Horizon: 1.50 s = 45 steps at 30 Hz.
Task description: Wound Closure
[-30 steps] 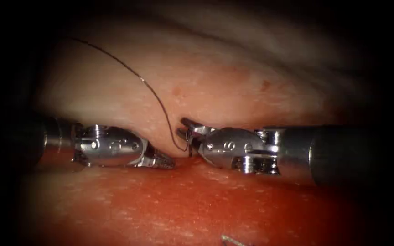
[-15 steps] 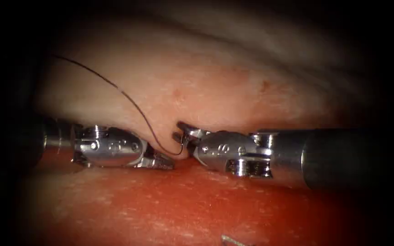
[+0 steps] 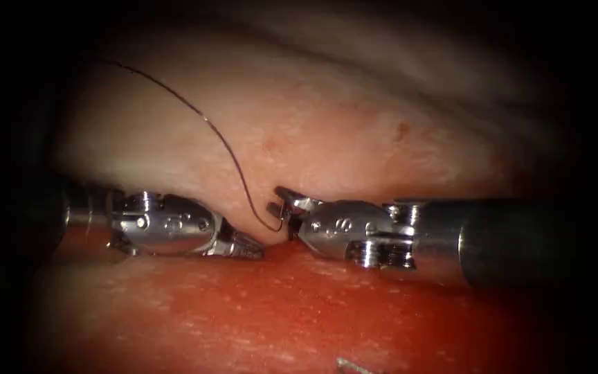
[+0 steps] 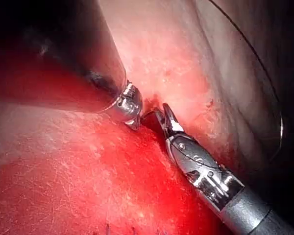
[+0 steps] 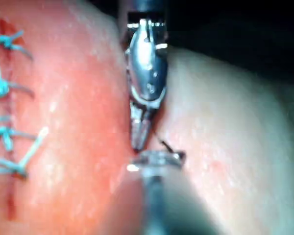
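The tissue (image 3: 327, 131) rises as a pale fold behind the cut, with red fluid (image 3: 278, 312) on the near side. My left tool (image 3: 247, 246) lies along the cut with its jaws shut and its tips against the tissue edge, also seen at the left tool (image 5: 139, 137). My right tool (image 3: 279, 206) faces it tip to tip, shut on what looks like the needle (image 3: 286, 225), a short dark piece at the cut, mostly hidden. The thread (image 3: 209, 125) arcs from the jaws up to the far left over the fold. The right tool (image 4: 164, 116) meets the left wrist there.
Several finished blue stitches (image 5: 7, 98) close a separate line beside this cut. A cut end of thread (image 3: 347, 363) lies on the red tissue at the near edge. The thread loop (image 4: 280, 128) hangs beyond the fold.
The right tool slid a little left toward the left tool, then eased back right. The thread arc dipped lower and has risen again. The left tool has stayed put.
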### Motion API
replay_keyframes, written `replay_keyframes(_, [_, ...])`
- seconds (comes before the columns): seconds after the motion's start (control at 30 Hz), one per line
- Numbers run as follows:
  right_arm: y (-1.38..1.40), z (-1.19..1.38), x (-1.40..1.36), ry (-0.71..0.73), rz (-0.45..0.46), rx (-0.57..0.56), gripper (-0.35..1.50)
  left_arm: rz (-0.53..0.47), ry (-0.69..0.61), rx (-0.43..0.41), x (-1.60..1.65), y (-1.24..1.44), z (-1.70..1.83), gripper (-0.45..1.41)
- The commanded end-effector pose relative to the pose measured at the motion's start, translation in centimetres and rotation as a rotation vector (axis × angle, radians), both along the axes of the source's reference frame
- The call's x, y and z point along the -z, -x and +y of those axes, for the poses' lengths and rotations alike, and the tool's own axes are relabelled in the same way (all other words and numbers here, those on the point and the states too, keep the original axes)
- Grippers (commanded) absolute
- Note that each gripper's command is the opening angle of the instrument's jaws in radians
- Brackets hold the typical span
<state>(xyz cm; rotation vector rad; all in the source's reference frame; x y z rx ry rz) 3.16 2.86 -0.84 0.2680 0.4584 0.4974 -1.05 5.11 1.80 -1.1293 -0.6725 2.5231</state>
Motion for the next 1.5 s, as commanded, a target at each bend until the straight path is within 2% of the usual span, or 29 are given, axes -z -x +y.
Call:
replay_keyframes(0.03, [-0.08,-0.03,-0.05,-0.015,0.002,0.003,-0.35,-0.001,-0.003,-0.001,-0.05,0.05,-0.06,-0.33])
replay_keyframes(0.3, [-0.07,-0.12,-0.11,-0.082,-0.008,-0.004,-0.35,-0.001,-0.003,-0.001,-0.05,0.05,-0.06,-0.33])
replay_keyframes(0.43, [-0.08,-0.03,-0.08,-0.059,0.011,-0.031,-0.35,-0.002,-0.004,-0.001,-0.04,0.05,-0.06,-0.33])
replay_keyframes(0.53, [-0.08,0.17,0.02,0.027,0.050,-0.092,-0.35,-0.002,-0.004,-0.001,-0.04,0.05,-0.06,-0.33])
replay_keyframes(1.0, [-0.14,0.66,0.36,0.392,0.232,-0.044,-0.35,-0.001,-0.009,0.003,0.06,0.16,-0.10,-0.30])
replay_keyframes(1.23, [-0.14,0.82,0.52,0.497,0.268,-0.039,-0.35,0.002,-0.009,0.009,0.09,0.25,-0.11,-0.28])
replay_keyframes(1.5, [-0.14,0.93,0.58,0.544,0.252,-0.017,-0.35,-0.008,-0.015,0.012,0.12,0.38,-0.15,-0.27])
